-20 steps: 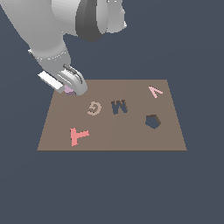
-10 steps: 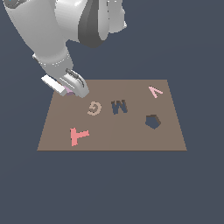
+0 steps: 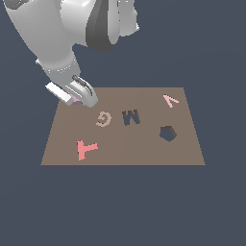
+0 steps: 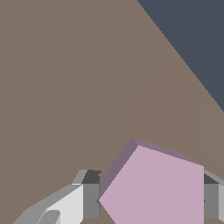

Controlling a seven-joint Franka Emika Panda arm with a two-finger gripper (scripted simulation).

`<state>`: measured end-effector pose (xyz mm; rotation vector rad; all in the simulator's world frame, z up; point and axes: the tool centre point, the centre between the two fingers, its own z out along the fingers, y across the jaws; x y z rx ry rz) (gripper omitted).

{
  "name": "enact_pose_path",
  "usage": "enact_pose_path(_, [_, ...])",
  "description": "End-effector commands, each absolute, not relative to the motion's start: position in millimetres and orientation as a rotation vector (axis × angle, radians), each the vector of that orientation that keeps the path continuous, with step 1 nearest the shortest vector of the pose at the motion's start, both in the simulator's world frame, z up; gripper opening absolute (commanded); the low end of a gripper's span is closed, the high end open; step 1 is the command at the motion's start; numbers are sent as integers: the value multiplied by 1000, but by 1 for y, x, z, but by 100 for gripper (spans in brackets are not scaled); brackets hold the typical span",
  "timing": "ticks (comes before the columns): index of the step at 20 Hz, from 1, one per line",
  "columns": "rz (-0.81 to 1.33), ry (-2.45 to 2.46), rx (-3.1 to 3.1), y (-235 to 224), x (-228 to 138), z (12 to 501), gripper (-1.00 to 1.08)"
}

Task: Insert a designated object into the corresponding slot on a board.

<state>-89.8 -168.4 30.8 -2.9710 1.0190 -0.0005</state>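
- gripper [image 3: 76, 100] fingers [image 4: 91, 197] clamped on both sides of lilac pentagon block [image 4: 157, 188]
- block sits at board [image 3: 144, 153] corner along the back edge from pink V [image 3: 170, 101]
- pentagon slot [image 3: 167, 134] well apart from block, just beside dark M [image 3: 130, 116]

A dark blue-grey floor [image 3: 120, 206] carries the flat brown board [image 3: 139, 149]. On the board: a pink T [image 3: 87, 149], tan G [image 3: 103, 118], pink V [image 3: 170, 100], M cut-out [image 3: 130, 116], pentagon slot [image 3: 167, 133].
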Motion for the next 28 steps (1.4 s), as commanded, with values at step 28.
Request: enact_pose_path(28, [-2, -239, -3134, -43, 49, 36, -100])
